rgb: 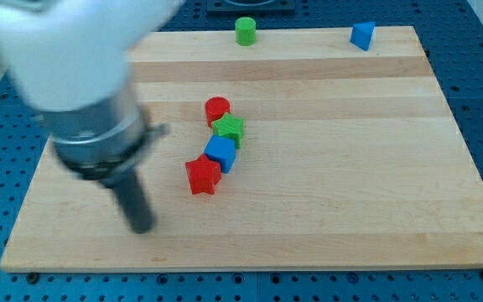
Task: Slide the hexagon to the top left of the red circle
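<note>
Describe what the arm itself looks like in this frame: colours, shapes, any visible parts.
The arm is a bulky, blurred white shell. Below it sits a grey metallic cylindrical collar with a darker band and a small side tab. A straight dark rod runs down to my tip. No cables or markings are discernible.

Bright, even light; arm [74, 75] seemingly motion-blurred.

No legible txt or labels
</note>
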Robot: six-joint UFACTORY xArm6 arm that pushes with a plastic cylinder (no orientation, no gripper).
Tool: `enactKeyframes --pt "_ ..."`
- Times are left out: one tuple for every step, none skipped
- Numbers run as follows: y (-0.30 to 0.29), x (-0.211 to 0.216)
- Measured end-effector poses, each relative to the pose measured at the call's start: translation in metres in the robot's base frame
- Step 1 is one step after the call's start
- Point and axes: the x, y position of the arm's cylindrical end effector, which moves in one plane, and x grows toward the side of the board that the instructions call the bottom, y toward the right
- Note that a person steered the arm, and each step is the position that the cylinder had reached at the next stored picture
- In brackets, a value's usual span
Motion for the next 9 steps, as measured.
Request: enactKeyframes --pt "-0.104 -0.036" --pt "-0.135 -0.067" --pt "-0.120 -0.117" --pt "-0.080 -0.171" --pt "-0.016 -0.208" --pt "0.000 -0.217" --pt "-0.058 -0.187" --pt "-0.123 -0.188" --pt "-0.121 -0.244"
